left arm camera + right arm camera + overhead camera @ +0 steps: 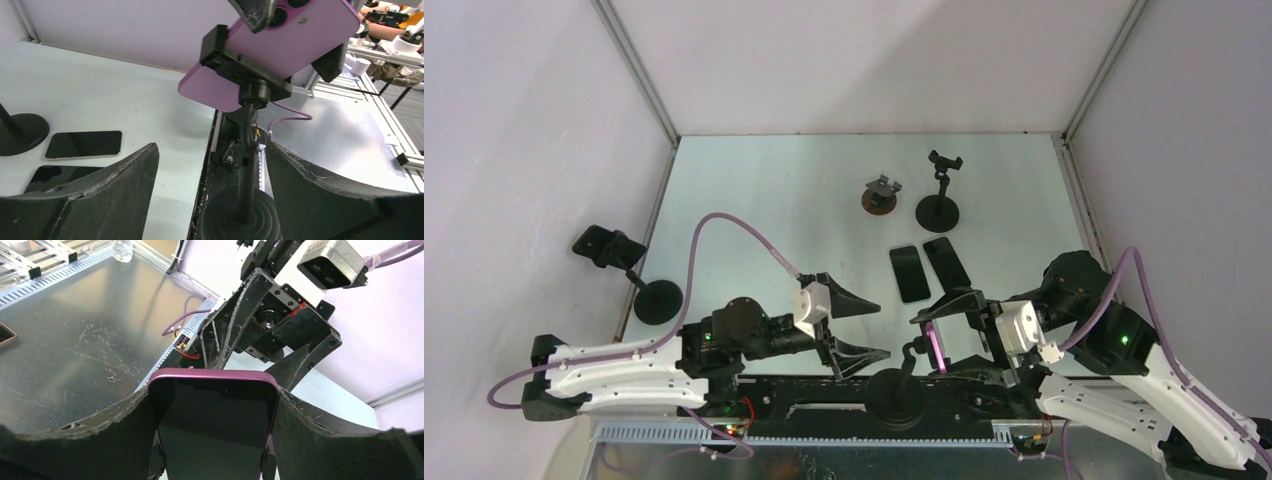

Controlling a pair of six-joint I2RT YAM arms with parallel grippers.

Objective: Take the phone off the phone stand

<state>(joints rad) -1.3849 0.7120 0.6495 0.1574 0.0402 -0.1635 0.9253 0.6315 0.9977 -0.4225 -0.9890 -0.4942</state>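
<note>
**Finding.** The phone (212,425) is seated in the clamp (252,70) of the stand (245,165), which is placed at the near edge of the table (774,200), in the middle.

**Grippers.** The phone is grasped across its two long edges by the right gripper (212,390); both fingers are pressed against its sides. The left gripper (212,150) is released. Its jaws are held wide, one on each side of the stand, and nothing is touched.

**Progress.** Removal is judged not yet done; only the grasp is secured.

**Outstanding.** The stand is to be steadied, probably by the left gripper being closed on it. The phone is then to be drawn clear of the clamp and set down.
</note>
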